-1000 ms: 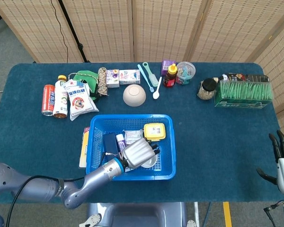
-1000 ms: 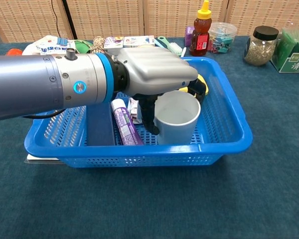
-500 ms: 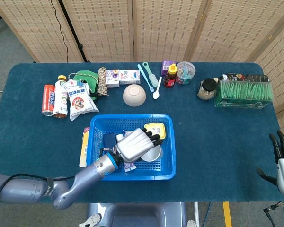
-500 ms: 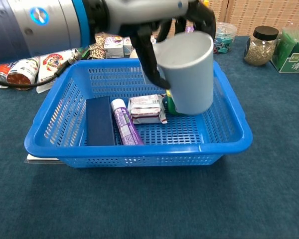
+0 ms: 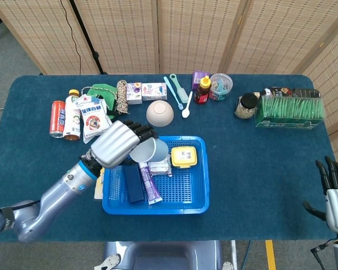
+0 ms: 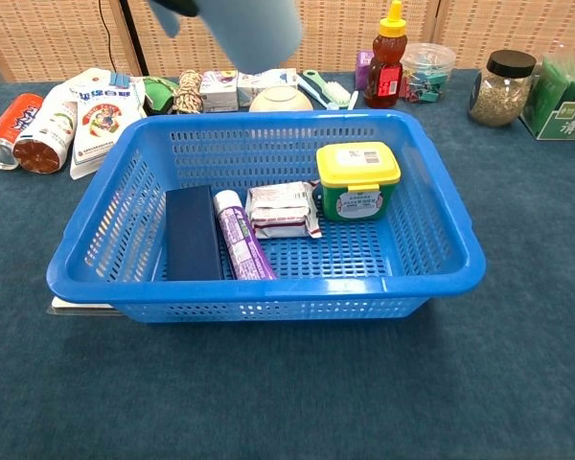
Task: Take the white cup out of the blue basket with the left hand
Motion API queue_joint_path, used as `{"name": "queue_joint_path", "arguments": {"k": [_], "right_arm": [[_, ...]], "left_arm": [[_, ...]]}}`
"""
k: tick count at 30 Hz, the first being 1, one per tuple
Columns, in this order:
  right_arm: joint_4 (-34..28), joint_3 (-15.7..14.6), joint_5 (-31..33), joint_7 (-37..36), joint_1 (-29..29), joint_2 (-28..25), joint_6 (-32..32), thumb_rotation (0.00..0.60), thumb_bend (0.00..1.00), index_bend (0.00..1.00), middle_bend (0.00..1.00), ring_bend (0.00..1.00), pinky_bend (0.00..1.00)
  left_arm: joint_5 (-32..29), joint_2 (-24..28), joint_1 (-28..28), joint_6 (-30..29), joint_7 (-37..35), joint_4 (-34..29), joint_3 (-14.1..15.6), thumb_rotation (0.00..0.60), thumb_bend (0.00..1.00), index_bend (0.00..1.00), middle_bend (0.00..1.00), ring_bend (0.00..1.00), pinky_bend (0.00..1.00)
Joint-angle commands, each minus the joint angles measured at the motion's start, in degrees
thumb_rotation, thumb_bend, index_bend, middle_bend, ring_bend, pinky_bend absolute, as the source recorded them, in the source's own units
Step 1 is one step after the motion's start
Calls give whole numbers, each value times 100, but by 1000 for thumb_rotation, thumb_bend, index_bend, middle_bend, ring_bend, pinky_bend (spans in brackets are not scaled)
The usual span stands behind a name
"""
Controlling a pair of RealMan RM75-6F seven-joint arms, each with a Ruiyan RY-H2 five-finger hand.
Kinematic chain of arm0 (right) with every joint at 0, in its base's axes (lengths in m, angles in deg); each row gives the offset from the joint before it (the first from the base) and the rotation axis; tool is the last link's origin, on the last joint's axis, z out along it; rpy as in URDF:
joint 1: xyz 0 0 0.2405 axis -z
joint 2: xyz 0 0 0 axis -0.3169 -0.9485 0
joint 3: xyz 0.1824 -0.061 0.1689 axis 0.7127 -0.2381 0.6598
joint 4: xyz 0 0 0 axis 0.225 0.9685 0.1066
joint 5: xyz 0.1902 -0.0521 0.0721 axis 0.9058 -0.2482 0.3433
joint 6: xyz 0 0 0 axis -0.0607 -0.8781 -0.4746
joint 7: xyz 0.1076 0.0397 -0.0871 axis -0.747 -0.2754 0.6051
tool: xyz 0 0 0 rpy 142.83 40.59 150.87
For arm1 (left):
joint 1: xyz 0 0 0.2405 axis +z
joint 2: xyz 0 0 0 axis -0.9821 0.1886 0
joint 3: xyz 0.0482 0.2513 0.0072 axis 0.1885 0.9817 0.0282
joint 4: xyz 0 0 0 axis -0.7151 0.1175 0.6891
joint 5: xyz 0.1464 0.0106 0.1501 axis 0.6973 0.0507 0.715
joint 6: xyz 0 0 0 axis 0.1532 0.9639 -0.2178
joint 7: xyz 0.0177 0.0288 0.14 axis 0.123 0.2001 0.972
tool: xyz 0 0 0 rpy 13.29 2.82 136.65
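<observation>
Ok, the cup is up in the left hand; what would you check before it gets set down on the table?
1. Hold: left hand grips the white cup from the side. Ok.
2. Height: in the chest view the cup hangs well above the blue basket. Ok.
3. Position: in the head view the cup overlaps the basket's back left corner, so it is probably not past the rim. Not ok.
4. Landing room: snack bag and bowl lie close behind the basket. Cannot tell.
5. Basket contents: yellow-lidded tub and purple tube lie untouched. Ok.
6. Right hand is far off. Ok.
</observation>
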Motion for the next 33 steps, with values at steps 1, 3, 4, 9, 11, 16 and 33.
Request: {"name": "queue_joint_path", "arguments": {"k": [1, 3, 4, 9, 11, 16, 33], "right_arm": [[-13, -16, -23, 26, -6, 2, 12, 600, 0, 0, 0, 0, 0], [-25, -40, -56, 58, -20, 9, 41, 600, 0, 0, 0, 0, 0], [-26, -43, -59, 65, -26, 12, 52, 600, 0, 0, 0, 0, 0], [-35, -52, -86, 56, -36, 8, 59, 600, 0, 0, 0, 0, 0], [-36, -56, -91, 56, -40, 5, 65, 600, 0, 0, 0, 0, 0], [-38, -72, -114, 76, -50, 11, 81, 600, 0, 0, 0, 0, 0], [-48, -151, -130, 121, -104, 11, 248, 600, 0, 0, 0, 0, 0]], "left_arm": [[485, 379, 439, -274, -372, 274, 296, 600, 200, 415, 360, 448, 509], [626, 650, 871, -505, -623, 511, 597, 600, 200, 407, 351, 436, 509], [749, 704, 992, -610, -763, 618, 670, 600, 199, 407, 349, 433, 509], [923, 741, 1417, -789, -1417, 1258, 907, 600, 200, 409, 349, 432, 509], [959, 685, 1510, -747, -1569, 1446, 995, 600, 200, 409, 349, 431, 509], [1117, 462, 1588, -554, -1800, 1735, 1145, 600, 199, 400, 348, 423, 509], [583, -738, 1455, 570, -1396, 2814, 1159, 600, 199, 370, 316, 369, 481]]}}
